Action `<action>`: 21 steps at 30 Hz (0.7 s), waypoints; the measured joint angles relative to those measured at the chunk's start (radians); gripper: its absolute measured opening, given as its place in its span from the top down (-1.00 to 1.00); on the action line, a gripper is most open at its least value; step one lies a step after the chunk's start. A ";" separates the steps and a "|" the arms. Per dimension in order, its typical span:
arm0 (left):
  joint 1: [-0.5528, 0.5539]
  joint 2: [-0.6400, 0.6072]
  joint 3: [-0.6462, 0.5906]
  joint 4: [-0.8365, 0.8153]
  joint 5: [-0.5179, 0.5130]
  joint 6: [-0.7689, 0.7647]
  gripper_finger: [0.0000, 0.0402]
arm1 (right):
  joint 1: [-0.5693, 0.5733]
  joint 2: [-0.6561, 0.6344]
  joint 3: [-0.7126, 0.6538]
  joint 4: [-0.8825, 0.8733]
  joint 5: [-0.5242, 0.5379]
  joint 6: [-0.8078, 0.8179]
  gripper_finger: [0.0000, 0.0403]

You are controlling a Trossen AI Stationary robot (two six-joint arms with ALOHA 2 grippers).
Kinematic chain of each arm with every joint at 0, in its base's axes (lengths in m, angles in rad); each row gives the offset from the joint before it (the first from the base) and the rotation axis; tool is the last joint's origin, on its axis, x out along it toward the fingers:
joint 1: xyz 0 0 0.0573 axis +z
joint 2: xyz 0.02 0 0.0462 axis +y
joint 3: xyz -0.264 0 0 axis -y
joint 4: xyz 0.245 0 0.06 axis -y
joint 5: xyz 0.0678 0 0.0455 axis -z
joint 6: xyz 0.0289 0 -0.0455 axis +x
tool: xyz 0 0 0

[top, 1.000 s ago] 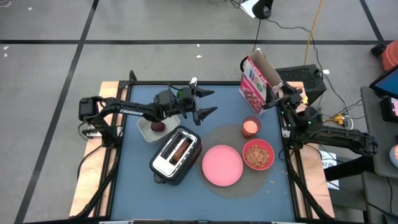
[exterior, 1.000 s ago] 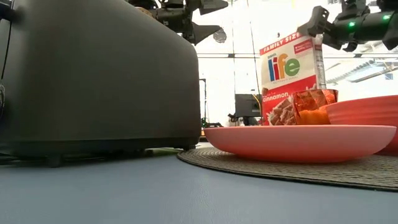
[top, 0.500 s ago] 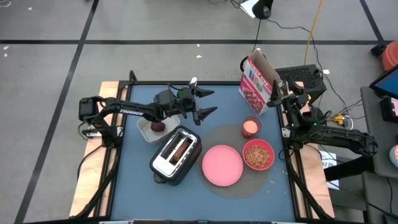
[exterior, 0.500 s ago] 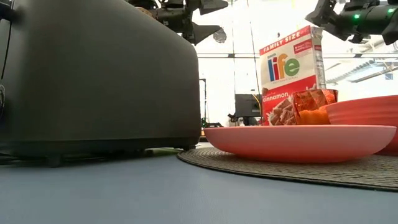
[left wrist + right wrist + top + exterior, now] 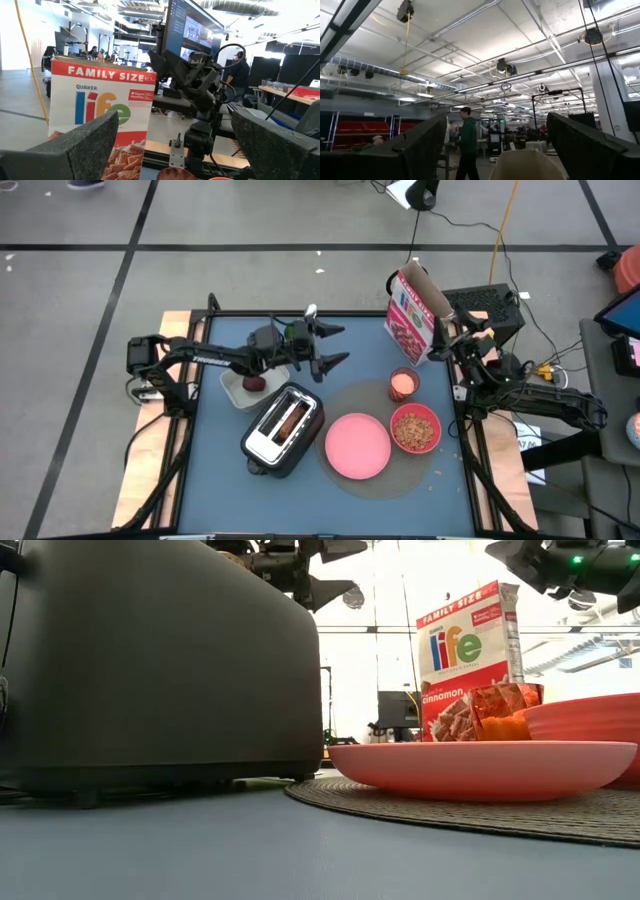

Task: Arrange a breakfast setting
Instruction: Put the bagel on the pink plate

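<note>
The large pink plate lies bare on a round woven mat at the near right of the blue tabletop. Just beside it on the same mat sits the red bowl, filled with brown cereal. The small pink cup stands at the mat's far edge, holding an orange liquid. Behind the cup an open cereal box stands upright near the tabletop's far right corner.

Left of the plate is the silver-and-black toaster, with the browned bread down in one slot. Beyond the toaster the white container holds the dark red fruit.

The left gripper hangs above the tabletop between the container and the cup, jaws spread wide and pinching nothing. The right gripper is raised just beside the cereal box at the right edge, jaws apart and empty.
</note>
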State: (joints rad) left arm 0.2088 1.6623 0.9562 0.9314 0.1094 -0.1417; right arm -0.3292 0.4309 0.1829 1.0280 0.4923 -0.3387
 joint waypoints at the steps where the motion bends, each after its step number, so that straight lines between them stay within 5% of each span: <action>1: -0.002 0.000 0.000 0.000 0.000 0.000 -0.96 | 0.000 0.000 0.000 0.002 0.000 -0.008 -0.67; 5: -0.015 0.000 0.000 0.000 0.000 0.000 -0.96 | 0.000 -0.001 0.000 0.032 -0.028 -0.036 -0.67; 15: -0.055 -0.017 -0.001 0.006 -0.007 -0.084 -0.96 | 0.021 -0.002 0.000 0.090 -0.366 0.040 -0.67; 21: -0.103 -0.094 0.022 -0.178 -0.007 -0.133 -0.95 | 0.031 -0.002 0.000 0.086 -0.528 0.171 -0.67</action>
State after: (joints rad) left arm 0.1058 1.5682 0.9780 0.7530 0.1024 -0.2747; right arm -0.2977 0.4293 0.1829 1.1141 -0.0355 -0.1672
